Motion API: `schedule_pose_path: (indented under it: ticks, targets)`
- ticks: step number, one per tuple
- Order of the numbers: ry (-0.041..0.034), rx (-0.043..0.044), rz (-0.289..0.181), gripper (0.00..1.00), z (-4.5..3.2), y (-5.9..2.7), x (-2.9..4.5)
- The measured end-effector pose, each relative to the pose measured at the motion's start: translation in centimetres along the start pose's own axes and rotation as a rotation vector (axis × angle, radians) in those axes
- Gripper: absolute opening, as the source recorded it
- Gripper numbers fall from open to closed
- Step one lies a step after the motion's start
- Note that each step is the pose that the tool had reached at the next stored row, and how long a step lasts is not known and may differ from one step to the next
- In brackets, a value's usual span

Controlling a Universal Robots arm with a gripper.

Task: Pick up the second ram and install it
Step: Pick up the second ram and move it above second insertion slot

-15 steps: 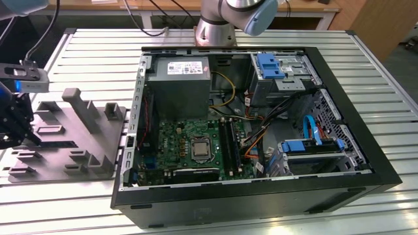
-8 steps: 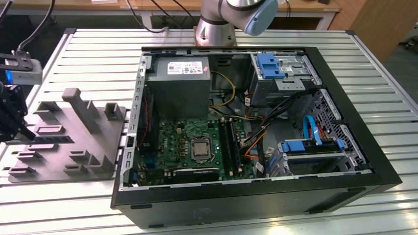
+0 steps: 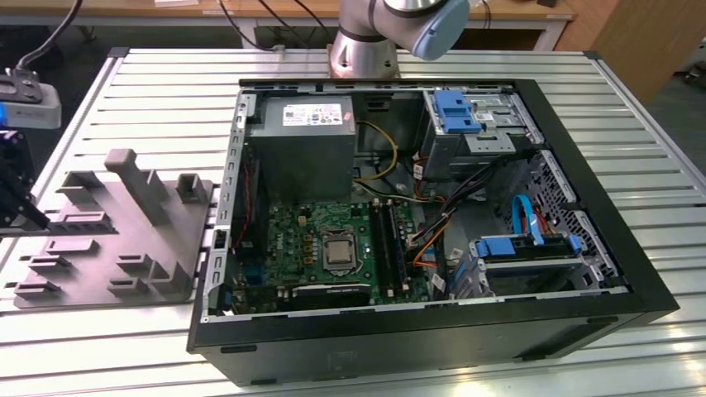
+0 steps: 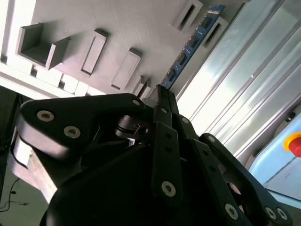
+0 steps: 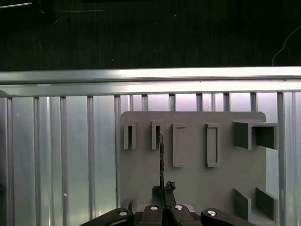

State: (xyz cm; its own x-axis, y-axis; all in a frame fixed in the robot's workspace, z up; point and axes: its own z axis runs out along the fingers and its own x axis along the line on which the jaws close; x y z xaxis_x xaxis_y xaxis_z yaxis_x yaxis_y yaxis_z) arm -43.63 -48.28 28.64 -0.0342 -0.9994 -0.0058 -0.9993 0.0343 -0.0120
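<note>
The second ram (image 4: 189, 46) is a thin board with a row of dark chips, and it sticks out from between my fingertips. In the first wrist view the ram (image 5: 161, 157) shows edge-on as a narrow dark line over the grey holder (image 5: 193, 179), its far end next to a narrow slot (image 5: 156, 135). My gripper (image 4: 160, 92) (image 5: 162, 192) is shut on one end of the stick. I cannot tell whether the stick is clear of the slot. In the exterior view the gripper (image 3: 13, 190) is at the far left edge, over the grey holder (image 3: 111, 240).
The open computer case (image 3: 617, 248) lies flat in the middle of the slatted metal table (image 3: 662, 165). Inside it are the green motherboard (image 3: 293, 236) with long black slots (image 3: 388, 240), a power supply (image 3: 303, 141) and blue-tabbed drive bays (image 3: 455, 112). The arm's base (image 3: 364, 50) stands behind the case.
</note>
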Motion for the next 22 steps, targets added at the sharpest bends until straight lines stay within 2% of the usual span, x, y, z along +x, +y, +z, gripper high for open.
schedule_pose_path:
  ticks: [10,22]
  targets:
    - [0.0000,0.0000,0.000,0.11,-2.79,-0.04,-0.06]
    - [0.0000,0.0000,0.000,0.11,-5.69,-0.08,-0.21]
